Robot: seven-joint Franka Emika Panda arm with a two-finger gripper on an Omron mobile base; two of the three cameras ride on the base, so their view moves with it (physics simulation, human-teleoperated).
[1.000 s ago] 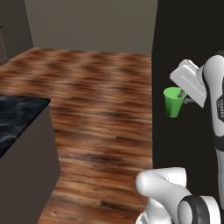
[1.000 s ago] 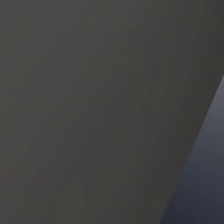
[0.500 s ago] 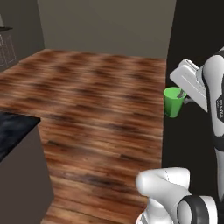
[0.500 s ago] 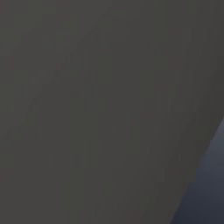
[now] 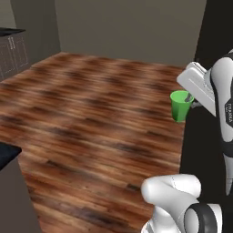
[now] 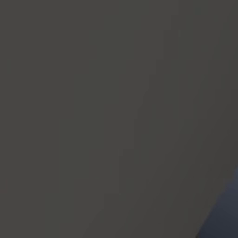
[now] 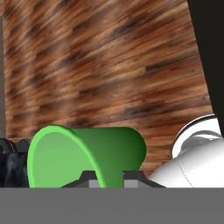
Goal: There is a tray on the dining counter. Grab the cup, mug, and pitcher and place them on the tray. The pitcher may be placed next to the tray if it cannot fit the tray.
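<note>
Base swung, counter edge (image 5: 7, 152) receding | gripper (image 5: 188, 99) clamps cup (image 5: 180, 107) | wooden floor (image 5: 91, 113) below

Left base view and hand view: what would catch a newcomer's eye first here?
The bright green cup stands out first, carried in mid-air at the right of the left base view with the gripper shut on its rim. Below it spreads a wide wooden floor. In the hand view the cup looms at the bottom, its open mouth turned toward the left.
</note>
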